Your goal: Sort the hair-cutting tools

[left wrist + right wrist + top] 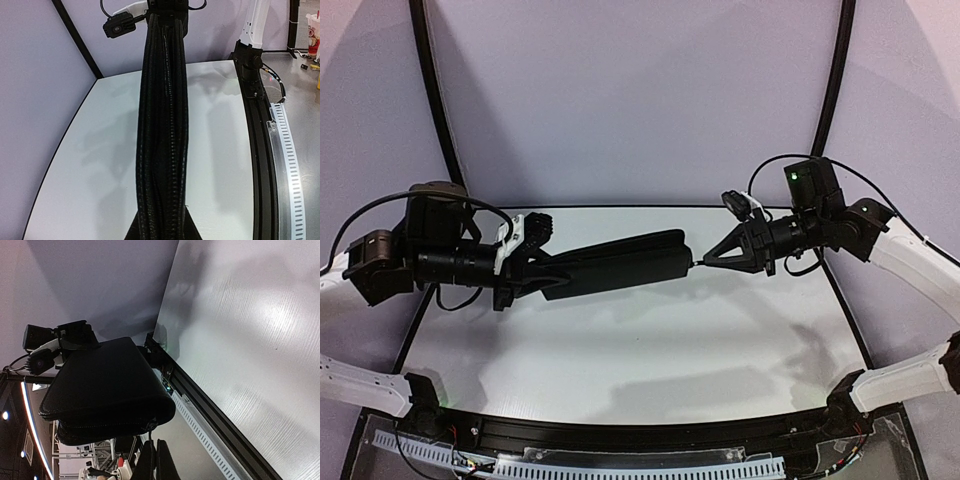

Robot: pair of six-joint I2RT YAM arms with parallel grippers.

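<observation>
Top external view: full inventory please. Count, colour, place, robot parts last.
zip case: one, black, held in the air between the two arms, above the table
zipper pull: one, dark, thin, at the case's end nearer the right arm
table: one, white, under both arms
rail: one, black, along the table's near edge
combs, scissors: none in view
left fingers: one pair, black, shut on the case's other end
right fingers: one pair, black, shut on the zipper pull

No legible txt, labels, brands or nos. in any view.
</observation>
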